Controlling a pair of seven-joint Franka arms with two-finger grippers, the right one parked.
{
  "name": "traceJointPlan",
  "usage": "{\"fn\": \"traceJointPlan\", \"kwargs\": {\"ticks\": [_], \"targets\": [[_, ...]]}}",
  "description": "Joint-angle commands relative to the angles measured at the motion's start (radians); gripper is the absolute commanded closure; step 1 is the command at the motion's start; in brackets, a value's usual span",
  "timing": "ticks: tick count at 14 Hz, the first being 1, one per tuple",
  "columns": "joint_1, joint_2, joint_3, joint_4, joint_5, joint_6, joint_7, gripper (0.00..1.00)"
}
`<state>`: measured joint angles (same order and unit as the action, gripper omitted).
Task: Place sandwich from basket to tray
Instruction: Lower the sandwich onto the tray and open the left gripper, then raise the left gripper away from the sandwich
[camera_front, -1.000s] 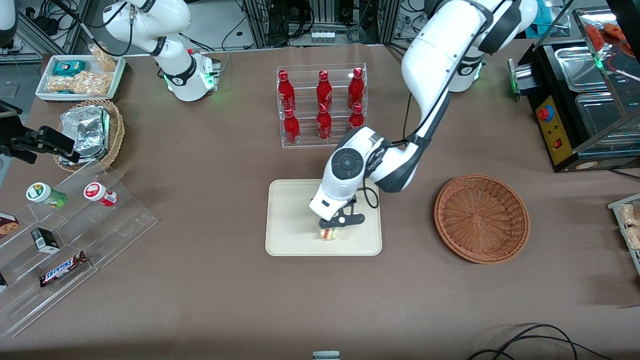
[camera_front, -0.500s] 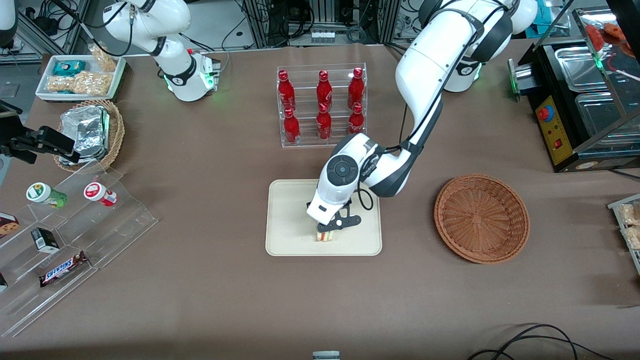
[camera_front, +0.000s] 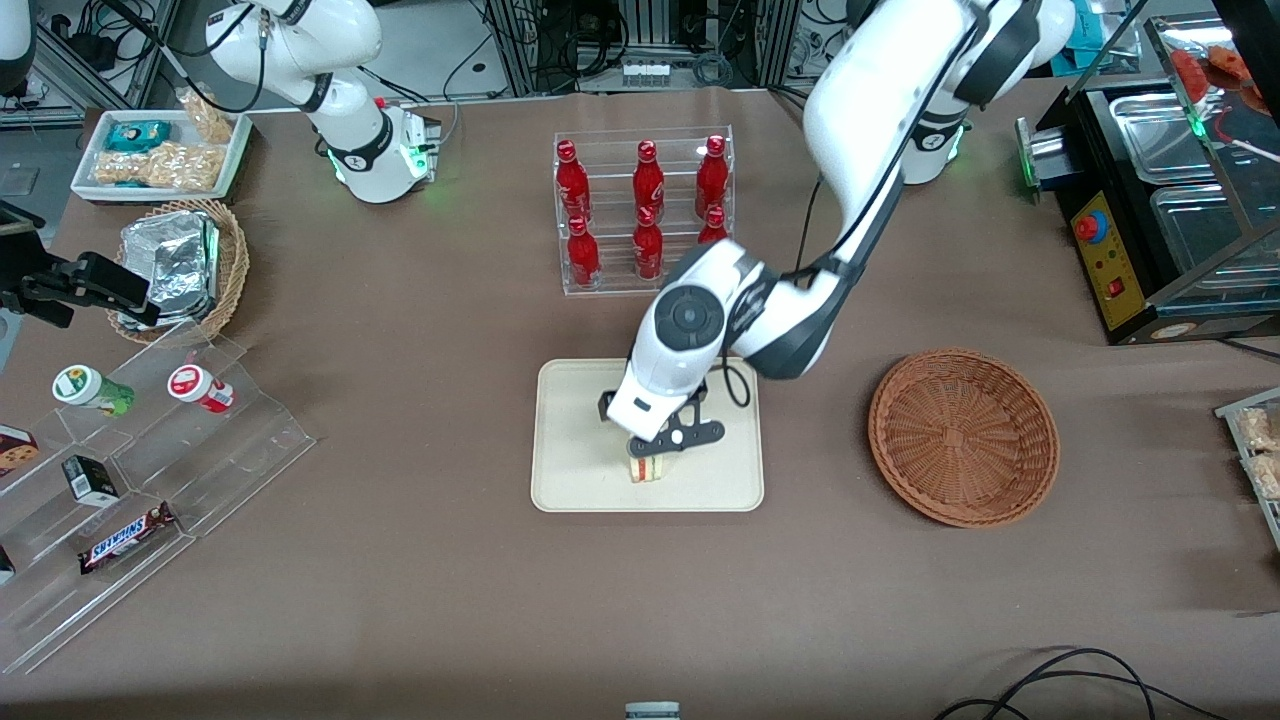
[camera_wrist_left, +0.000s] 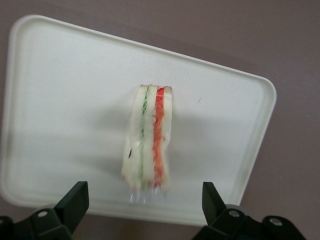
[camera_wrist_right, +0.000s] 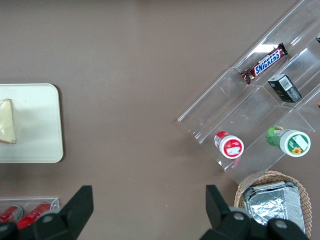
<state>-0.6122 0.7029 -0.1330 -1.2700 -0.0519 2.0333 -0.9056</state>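
1. Gripper (camera_front: 652, 447): above the tray, directly over the sandwich. Wrist view shows both fingers (camera_wrist_left: 74, 201) spread wide, one to each side of the sandwich, touching nothing. Nothing held.

2. Sandwich (camera_wrist_left: 147, 142): stands on edge on the tray (camera_wrist_left: 60, 100), bread faces vertical, green and red filling lines facing the wrist camera. It sits at about the middle of the tray, inside the rim. Front view shows it (camera_front: 646, 468) just below the gripper, partly covered by it.

3. Handling, as judgement: light and soft. White bread compresses easily, so a hard squeeze would likely dent it or push filling out. A clear film seems to show at its end nearest the wrist camera; if it is wrapped, the surface may be slippery. A wedge on its edge looks liable to tip if nudged.

4. Hold point, as judgement: across the two flat bread faces, near mid-length, with gentle closure. Gripping along the filling edge would risk splitting the layers.

5. Basket (camera_front: 963, 436): on the table toward the working arm's end, well apart from the tray, nothing seen inside.

6. Status, as judgement: placement looks done.
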Motion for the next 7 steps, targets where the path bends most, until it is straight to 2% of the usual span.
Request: {"fn": "traceJointPlan", "kwargs": {"ticks": [1, 3, 7], "targets": [[0.008, -0.192, 0.012, -0.106, 0.042, -0.114, 0.042, 0.00], [0.012, -0.270, 0.012, -0.149, 0.101, -0.213, 0.083, 0.00], [0.133, -0.330, 0.010, -0.164, 0.095, -0.415, 0.111, 0.00]]}}
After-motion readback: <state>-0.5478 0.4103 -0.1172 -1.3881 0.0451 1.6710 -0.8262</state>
